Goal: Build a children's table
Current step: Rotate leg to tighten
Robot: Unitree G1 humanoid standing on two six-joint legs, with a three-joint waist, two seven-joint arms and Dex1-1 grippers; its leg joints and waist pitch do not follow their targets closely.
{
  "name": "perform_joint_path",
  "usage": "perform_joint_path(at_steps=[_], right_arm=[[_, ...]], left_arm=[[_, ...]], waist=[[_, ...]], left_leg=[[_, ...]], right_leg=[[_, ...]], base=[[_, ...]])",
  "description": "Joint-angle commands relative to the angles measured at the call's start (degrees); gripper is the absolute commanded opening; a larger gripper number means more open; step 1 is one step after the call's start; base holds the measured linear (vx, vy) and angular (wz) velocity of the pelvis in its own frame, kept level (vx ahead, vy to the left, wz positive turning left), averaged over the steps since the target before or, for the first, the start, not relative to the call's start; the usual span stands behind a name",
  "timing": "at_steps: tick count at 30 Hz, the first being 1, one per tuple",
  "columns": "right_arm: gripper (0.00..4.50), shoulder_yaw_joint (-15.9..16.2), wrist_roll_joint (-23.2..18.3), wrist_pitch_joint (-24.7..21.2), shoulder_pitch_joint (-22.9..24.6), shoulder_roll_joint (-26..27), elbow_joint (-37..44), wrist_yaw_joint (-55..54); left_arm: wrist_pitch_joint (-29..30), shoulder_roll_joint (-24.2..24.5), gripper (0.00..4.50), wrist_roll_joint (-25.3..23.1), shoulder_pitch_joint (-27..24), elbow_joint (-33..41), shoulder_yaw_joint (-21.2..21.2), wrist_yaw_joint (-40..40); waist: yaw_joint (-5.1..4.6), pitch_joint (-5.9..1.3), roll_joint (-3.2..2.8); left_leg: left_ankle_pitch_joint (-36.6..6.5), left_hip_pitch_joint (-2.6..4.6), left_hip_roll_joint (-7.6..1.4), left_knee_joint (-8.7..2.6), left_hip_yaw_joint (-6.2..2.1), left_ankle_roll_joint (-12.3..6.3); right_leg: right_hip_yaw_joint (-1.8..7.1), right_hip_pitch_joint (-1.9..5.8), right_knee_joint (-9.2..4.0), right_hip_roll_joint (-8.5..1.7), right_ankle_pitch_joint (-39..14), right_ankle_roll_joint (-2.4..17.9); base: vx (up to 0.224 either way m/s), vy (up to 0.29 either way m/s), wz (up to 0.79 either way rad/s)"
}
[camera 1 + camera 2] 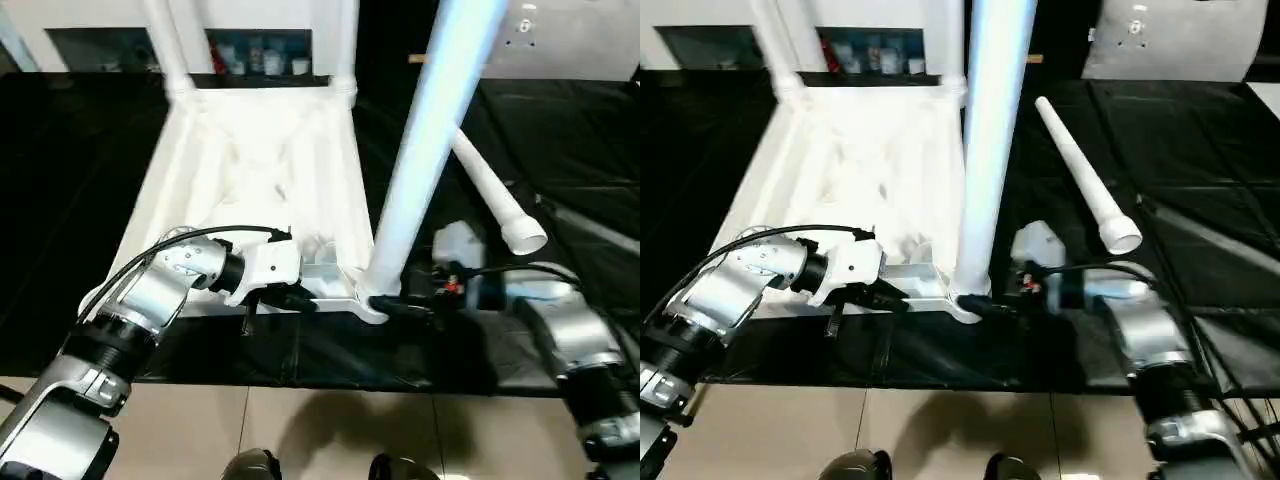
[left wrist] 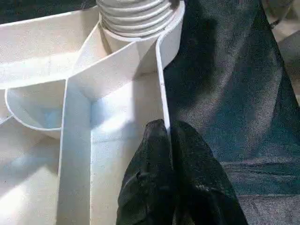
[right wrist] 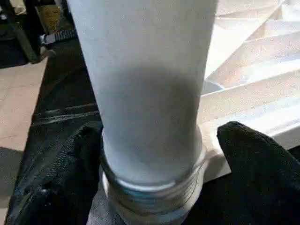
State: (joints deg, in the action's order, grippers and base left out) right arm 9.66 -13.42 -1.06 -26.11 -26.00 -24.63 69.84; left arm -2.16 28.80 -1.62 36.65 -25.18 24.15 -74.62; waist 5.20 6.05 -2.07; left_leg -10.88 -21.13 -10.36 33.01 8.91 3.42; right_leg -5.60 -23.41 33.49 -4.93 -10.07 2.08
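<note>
Black table cover (image 1: 80, 200) spread over the whole work surface, tiled floor (image 1: 300, 430) visible at the near edge.

White table top (image 1: 260, 170) lying upside down on the cover, ribbed underside facing up. 2 legs already standing in the far corner sockets – far-left leg (image 1: 165, 40) and far-right leg (image 1: 345, 40), both upright.

3rd leg (image 1: 425, 150) standing in the near-right corner socket (image 1: 370, 300), leaning slightly right toward its upper end. Threaded base (image 3: 150, 187) of that leg seated at the socket, thread rings still showing above the rim in the right wrist view.

4th leg (image 1: 1080, 175) lying loose on the cover to the right of the top, well apart from it, wide open end pointing toward the robot.

Left arm (image 1: 150, 290) reaching in from the near-left. Left gripper (image 1: 295, 298) clenched on the near edge of the table top, just left of the near-right socket – in the left wrist view, fingers (image 2: 150, 187) pinched together on a thin upright rim wall (image 2: 161, 84), 1 either side of it, threaded leg end and socket just beyond.

Right arm (image 1: 570, 330) coming in from the near-right. Right gripper (image 1: 410, 305) level with the base of the 3rd leg, jaws spread wide around it – 1 finger (image 3: 262, 164) on each side of the threaded base, small gap visible between pads and leg, so released rather than gripping.
</note>
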Motion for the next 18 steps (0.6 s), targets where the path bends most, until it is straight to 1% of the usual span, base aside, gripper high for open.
perform_joint_path(at_steps=[1,2,3,4,6,7,8,10,11,12,14,15,16,17,18], right_arm=[[3.77,0.84,-0.36,-1.00,-0.75,-0.65,-0.22,1.40],[3.73,0.90,-0.37,-1.07,-0.83,-0.65,-0.35,1.62],[3.52,0.93,-0.34,-1.12,-0.96,-0.63,-0.56,1.85],[3.41,0.95,-0.36,-1.11,-1.18,-0.59,-0.92,2.16],[3.34,0.92,-0.61,-1.55,-1.50,-0.57,-1.22,3.01],[3.14,0.91,-0.69,-1.77,-1.47,-0.57,-1.13,3.23],[3.14,0.84,-0.72,-2.01,-1.45,-0.52,-1.09,3.56],[2.89,0.93,-0.88,-3.08,-1.20,-0.55,-0.84,4.01],[2.89,0.96,-0.99,-3.59,-1.02,-0.55,-0.73,4.14],[2.87,0.94,-1.11,-3.91,-0.83,-0.51,-0.59,4.13],[2.75,0.25,-2.62,-7.16,0.63,0.16,0.92,3.22],[2.75,0.25,-2.62,-7.16,0.63,0.16,0.92,3.22],[2.75,-0.39,-3.57,-10.09,1.93,1.19,2.52,0.92],[2.75,-0.39,-3.57,-10.09,1.93,1.19,2.52,0.92],[2.74,-0.86,-3.45,-11.56,3.36,2.91,4.33,-3.01]], left_arm=[[-2.24,-0.26,0.00,-1.40,0.29,0.26,3.16,-3.93],[-2.37,-0.26,0.00,-1.40,0.35,0.11,3.17,-3.99],[-2.53,-0.21,0.00,-1.37,0.43,-0.10,3.17,-4.09],[-2.80,-0.20,0.00,-1.40,0.54,-0.43,3.15,-4.17],[-3.13,-0.12,0.00,-1.46,0.70,-0.98,3.07,-4.29],[-3.08,-0.09,0.00,-1.43,0.69,-1.08,3.02,-4.28],[-3.06,-0.09,0.00,-1.41,0.70,-1.26,2.93,-4.29],[-3.02,0.06,0.00,-1.39,0.53,-1.41,2.87,-4.44],[-2.88,0.07,0.00,-1.38,0.41,-1.47,2.81,-4.49],[-2.65,0.05,0.00,-1.39,0.32,-1.49,2.73,-4.40],[-0.76,-0.36,0.00,-0.59,-0.45,-1.04,1.90,-3.63],[-0.76,-0.36,0.00,-0.59,-0.45,-1.04,1.90,-3.63],[1.60,-1.05,0.00,0.45,-1.10,-0.07,0.92,-2.35],[1.60,-1.05,0.00,0.45,-1.10,-0.07,0.92,-2.35],[5.26,-2.22,0.00,1.09,-1.68,1.36,-0.32,0.45]], waist=[[-0.39,-4.31,0.33],[-0.39,-4.29,0.36],[-0.38,-4.24,0.37],[-0.32,-4.38,0.49],[-0.32,-4.37,0.49],[-0.33,-4.37,0.49],[-0.32,-4.38,0.44],[-0.29,-4.37,0.41],[-0.24,-4.43,0.35],[-0.25,-4.36,0.41],[-0.25,-4.29,0.39],[-0.24,-4.23,0.42],[-0.29,-4.13,0.46],[-0.22,-4.08,0.45],[-0.32,-4.06,0.39]], left_leg=[[-3.11,0.32,-2.88,-2.95,-0.06,-8.79],[-3.29,0.32,-2.86,-2.96,-0.05,-8.73],[-3.44,0.31,-2.85,-2.97,-0.03,-8.61],[-3.29,0.29,-2.84,-2.95,-0.03,-8.36],[-3.37,0.27,-2.86,-2.95,-0.03,-8.26],[-3.40,0.24,-2.85,-2.94,-0.03,-8.23],[-3.39,0.29,-2.88,-2.94,-0.04,-8.21],[-3.56,0.24,-2.81,-2.89,-0.01,-8.19],[-3.63,0.27,-2.83,-2.87,-0.02,-8.12],[-4.11,0.26,-2.88,-2.92,-0.03,-7.89],[-5.03,0.28,-2.92,-3.00,-0.08,-7.40],[-5.61,0.28,-2.91,-3.04,-0.06,-7.01],[-6.48,0.31,-2.87,-3.11,-0.01,-6.47],[-6.52,0.36,-2.97,-3.19,0.00,-6.21],[-7.13,0.29,-2.92,-3.23,-0.09,-5.85]], right_leg=[[3.13,3.80,-2.15,-3.73,-2.71,16.14],[3.13,3.78,-2.21,-3.71,-3.01,16.03],[3.17,3.78,-2.25,-3.72,-3.29,15.90],[3.20,3.86,-2.18,-3.81,-3.56,15.80],[3.18,3.83,-2.20,-3.78,-3.83,15.74],[3.18,3.84,-2.20,-3.79,-3.89,15.70],[3.19,3.77,-2.19,-3.76,-3.86,15.72],[3.20,3.80,-2.23,-3.74,-4.08,15.75],[3.20,3.80,-2.20,-3.78,-4.17,15.73],[3.21,3.76,-2.28,-3.81,-4.85,15.62],[3.23,3.75,-2.39,-3.80,-6.26,15.41],[3.26,3.71,-2.49,-3.85,-7.22,15.20],[3.28,3.66,-2.66,-3.83,-8.63,14.84],[3.37,3.64,-2.70,-3.85,-8.85,14.63],[3.32,3.60,-2.74,-3.90,-9.83,14.41]], base=[[0.000,0.000,0.00],[0.000,0.000,0.00],[0.000,0.000,0.00],[0.000,0.000,0.00],[0.000,0.000,0.00],[0.000,0.000,0.00],[0.000,0.000,0.00],[0.000,0.000,0.00],[0.000,0.000,0.00],[0.000,0.000,0.00],[0.000,0.000,0.00],[0.000,0.000,0.00],[0.000,0.000,0.00],[0.000,0.000,0.00],[0.000,0.000,0.00]])
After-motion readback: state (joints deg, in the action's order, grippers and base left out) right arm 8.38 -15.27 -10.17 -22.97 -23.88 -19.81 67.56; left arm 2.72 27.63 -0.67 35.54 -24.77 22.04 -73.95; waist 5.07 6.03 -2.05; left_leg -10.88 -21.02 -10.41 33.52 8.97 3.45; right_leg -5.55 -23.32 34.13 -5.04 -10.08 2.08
